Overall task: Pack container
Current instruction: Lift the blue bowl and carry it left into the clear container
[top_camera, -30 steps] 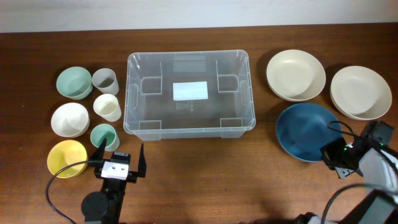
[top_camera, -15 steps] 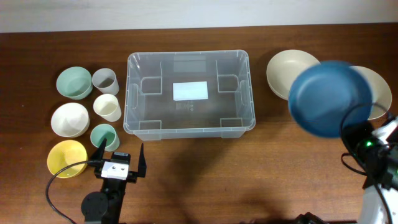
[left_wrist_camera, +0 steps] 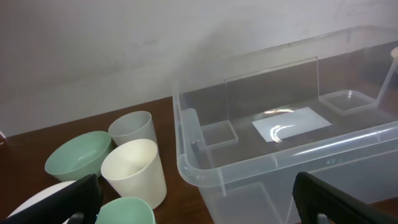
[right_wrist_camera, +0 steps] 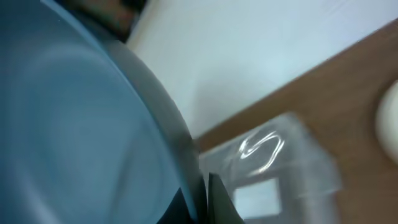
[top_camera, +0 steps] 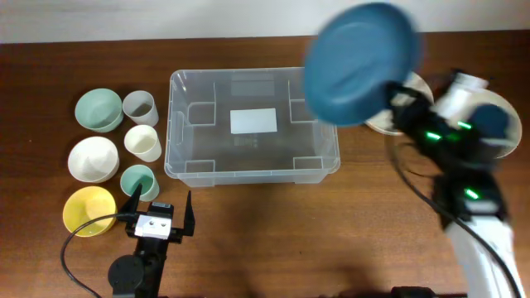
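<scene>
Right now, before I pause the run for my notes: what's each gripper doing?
Left gripper: open, holding nothing.
Right gripper: shut on the blue bowl, lifted off the table.

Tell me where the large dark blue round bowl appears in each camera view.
Overhead: large dark blue bowl, blurred, top centre-right, overlapping the right end of the clear plastic storage bin.
Left wrist: not in it.
Right wrist: fills the left half, blurred.
Shared landmark: that bin's white label.
</scene>
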Controlling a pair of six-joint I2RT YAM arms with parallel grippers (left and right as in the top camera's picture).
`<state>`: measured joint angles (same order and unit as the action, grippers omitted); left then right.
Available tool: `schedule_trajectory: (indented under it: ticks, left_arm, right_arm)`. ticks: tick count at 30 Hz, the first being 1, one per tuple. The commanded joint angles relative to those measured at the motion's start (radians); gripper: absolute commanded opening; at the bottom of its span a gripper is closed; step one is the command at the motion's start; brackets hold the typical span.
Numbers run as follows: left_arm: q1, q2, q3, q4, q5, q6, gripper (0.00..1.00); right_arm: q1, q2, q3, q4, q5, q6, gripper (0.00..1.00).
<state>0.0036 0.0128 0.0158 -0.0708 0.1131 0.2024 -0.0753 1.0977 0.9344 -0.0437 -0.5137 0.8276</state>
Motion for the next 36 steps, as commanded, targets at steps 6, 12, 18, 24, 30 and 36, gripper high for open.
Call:
schedule_trajectory:
  ticks: [6, 12, 18, 24, 30, 36]
  left_arm:
    - [0.006, -0.007, -0.006, -0.001, 0.003, 0.016, 1.0]
    - [0.006, -0.007, -0.006, -0.001, 0.003, 0.016, 1.0]
    - [0.006, -0.007, -0.006, -0.001, 0.003, 0.016, 1.0]
    - [0.006, -0.007, -0.006, -0.001, 0.003, 0.016, 1.0]
    - [0.006, -0.007, -0.006, -0.001, 0.003, 0.016, 1.0]
    - [0.006, -0.007, -0.006, -0.001, 0.003, 0.016, 1.0]
  right_arm:
    - [0.401, 0.394, 0.226, 0.031, 0.167, -0.04, 0.04]
    - [0.484, 0.581, 0.439, -0.159, 0.305, -0.095, 0.04]
    - [0.488, 0.696, 0.491, -0.177, 0.331, -0.086, 0.04]
    - [0.494, 0.778, 0.491, -0.188, 0.328, -0.06, 0.04]
    - [0.529, 0.814, 0.491, -0.205, 0.343, -0.06, 0.04]
    - [0.587, 0.825, 0.491, -0.266, 0.398, -0.06, 0.04]
